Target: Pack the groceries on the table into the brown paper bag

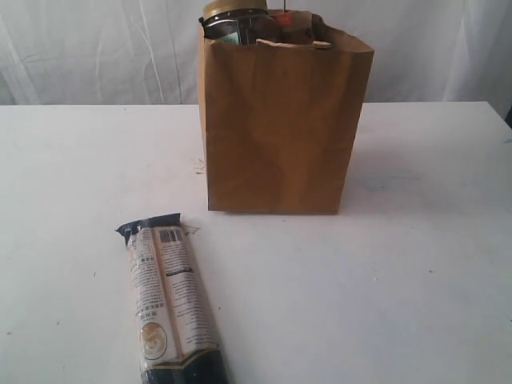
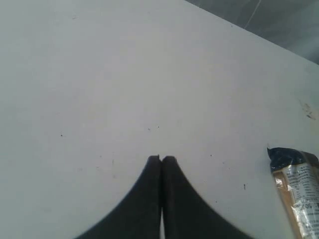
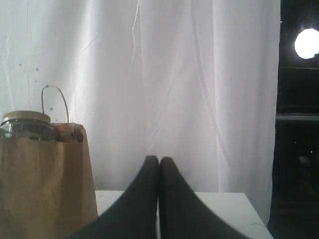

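- So, what's still out on the table [image 1: 400, 280]?
- Just 1 thing: the long cream-black packet [image 1: 172, 304]. It's lying flat at the front left of the exterior view, with 1 dark end pointing toward the brown paper bag [image 1: 280, 128] but well apart from it. The bag stands upright further back, about mid-table.
- Anything in the bag?
- Yep, the yellow-lidded clear jar [image 1: 234, 12] pokes above the rim on the left side, with other stuff beside it (too dark to tell what).
- And the 2 claws?
- The left gripper [image 2: 161, 158] is clenched, tips pressed together with nothing between them. It hovers over bare tabletop with the packet's dark end off to the side. The right gripper [image 3: 158, 158] is clenched and empty too, up off the table, with the bag to one side and a white curtain [image 3: 174, 74] behind.
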Action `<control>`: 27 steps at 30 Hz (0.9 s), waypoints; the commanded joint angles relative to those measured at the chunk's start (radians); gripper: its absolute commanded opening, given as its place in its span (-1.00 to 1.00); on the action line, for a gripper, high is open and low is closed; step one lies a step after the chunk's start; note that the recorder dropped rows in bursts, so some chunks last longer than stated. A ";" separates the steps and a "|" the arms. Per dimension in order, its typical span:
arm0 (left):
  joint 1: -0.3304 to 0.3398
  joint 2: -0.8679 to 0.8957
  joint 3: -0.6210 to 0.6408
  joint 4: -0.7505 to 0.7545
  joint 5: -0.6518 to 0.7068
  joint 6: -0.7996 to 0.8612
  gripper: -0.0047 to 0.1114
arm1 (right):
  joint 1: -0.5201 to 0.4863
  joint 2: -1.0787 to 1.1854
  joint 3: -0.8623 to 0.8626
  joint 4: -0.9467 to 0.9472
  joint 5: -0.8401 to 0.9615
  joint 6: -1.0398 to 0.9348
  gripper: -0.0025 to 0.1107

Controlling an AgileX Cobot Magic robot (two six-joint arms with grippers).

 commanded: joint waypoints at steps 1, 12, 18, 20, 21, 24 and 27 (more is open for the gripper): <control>-0.010 -0.006 0.004 -0.003 0.004 -0.002 -0.92 | -0.008 -0.106 0.144 0.005 -0.037 -0.010 -0.96; -0.010 -0.006 0.004 -0.003 0.004 -0.002 -0.92 | -0.010 -0.106 0.337 0.012 0.033 0.008 -0.96; -0.010 -0.006 0.004 -0.003 0.004 -0.002 -0.92 | -0.010 -0.106 0.337 0.012 0.180 0.008 -0.96; -0.010 -0.006 0.004 -0.003 0.004 -0.002 -0.92 | -0.010 -0.106 0.337 0.014 0.242 0.008 -0.96; -0.010 -0.006 0.004 -0.003 0.004 -0.002 -0.92 | -0.010 -0.106 0.337 0.014 0.242 0.008 -0.96; -0.010 -0.006 0.004 -0.003 0.004 -0.002 -0.92 | -0.010 -0.106 0.337 0.014 0.242 0.008 -0.96; -0.010 -0.006 0.004 -0.003 0.004 -0.002 -0.92 | -0.010 -0.106 0.337 0.013 0.231 0.008 -0.96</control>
